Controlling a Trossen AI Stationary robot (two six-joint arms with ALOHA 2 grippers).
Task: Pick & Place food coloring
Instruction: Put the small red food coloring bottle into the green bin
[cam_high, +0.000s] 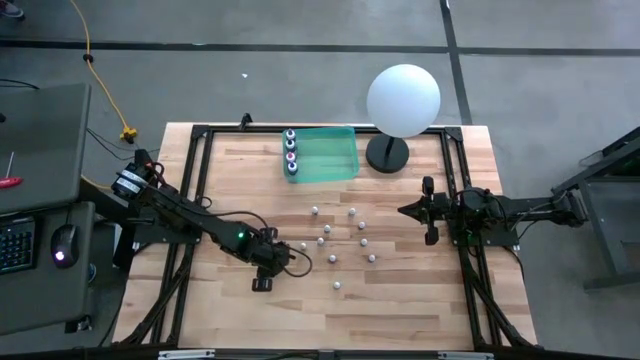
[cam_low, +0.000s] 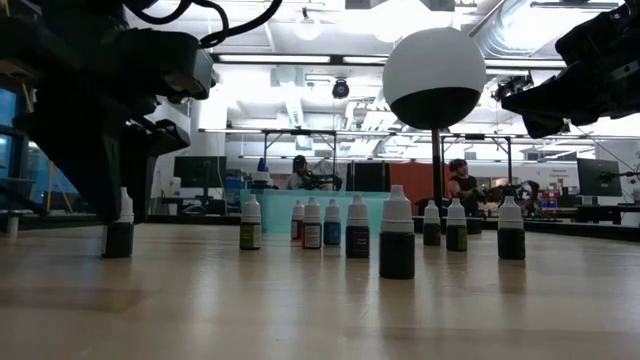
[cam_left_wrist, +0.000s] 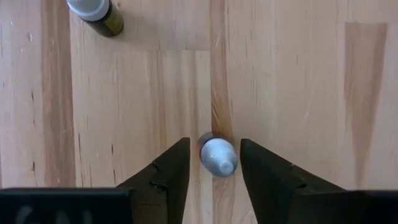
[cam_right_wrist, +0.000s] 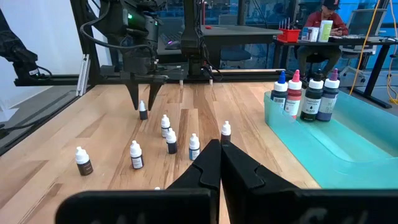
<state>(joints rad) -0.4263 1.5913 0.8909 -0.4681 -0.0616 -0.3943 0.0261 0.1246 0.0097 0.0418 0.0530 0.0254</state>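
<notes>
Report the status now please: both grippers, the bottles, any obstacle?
Left gripper open, astride one small bottle. Right gripper shut, waiting at table's right side. Four bottles in green tray. No obstacle.

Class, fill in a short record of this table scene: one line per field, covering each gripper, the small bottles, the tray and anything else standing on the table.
left gripper: open, fingers either side of one small white-capped bottle on the wooden table
right gripper: shut, empty, at the table's right side, apart from the bottles
loose bottles: about ten, standing scattered mid-table
tray: green, translucent, at the table's far edge
larger bottles: four in a row along the tray's left wall
other: white sphere lamp on a black base, right of the tray
</notes>
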